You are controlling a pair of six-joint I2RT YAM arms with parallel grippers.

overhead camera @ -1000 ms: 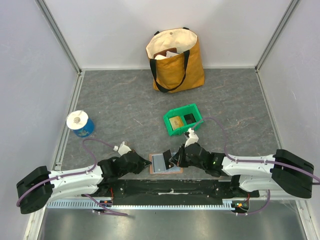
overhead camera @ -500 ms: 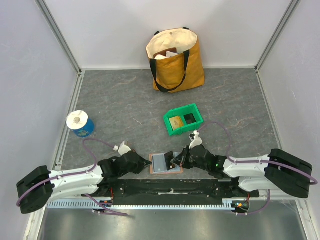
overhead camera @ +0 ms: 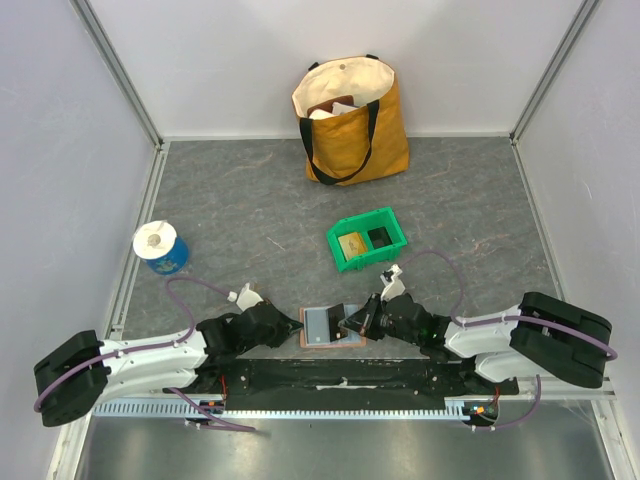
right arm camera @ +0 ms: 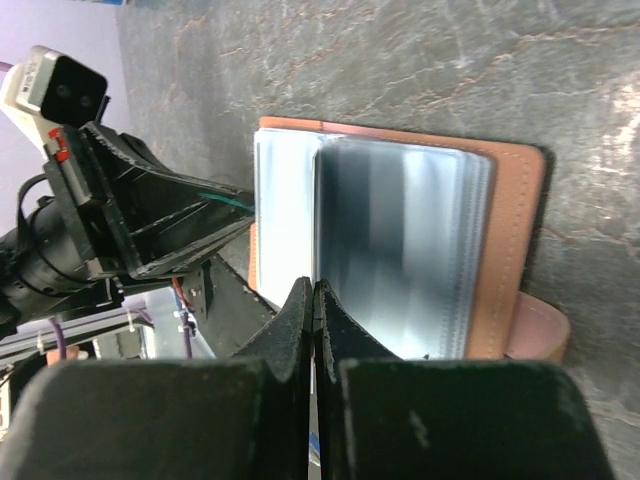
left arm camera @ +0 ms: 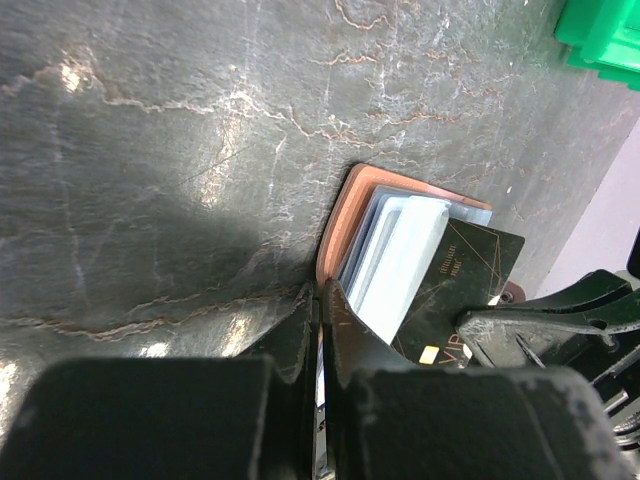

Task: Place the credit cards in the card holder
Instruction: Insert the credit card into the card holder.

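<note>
Risks: the dark card (left arm camera: 465,270) lies slanted across the open wallet (left arm camera: 345,215), not square to any pocket. Pushed in at this angle, a corner would likely catch on a clear sleeve (right arm camera: 400,240) and buckle the stack, or the card would slide between two sleeves instead of into one. A hard push could also drag the wallet along the table (overhead camera: 230,210) or out of the left claw (left arm camera: 322,305), which looks to grip only the thin edge of the cover. The card is thin and slick, so it may pivot in the grip. Right claw (right arm camera: 313,300): fingers pressed together on the dark card's right long edge, with the card reaching forward over the sleeves. Left claw: fingers together at the wallet's left edge, apparently pinching the cover. The wallet lies open and flat near the table's front edge, between the two claws and touching both. The green bin (overhead camera: 370,258) sits just beyond it.
</note>
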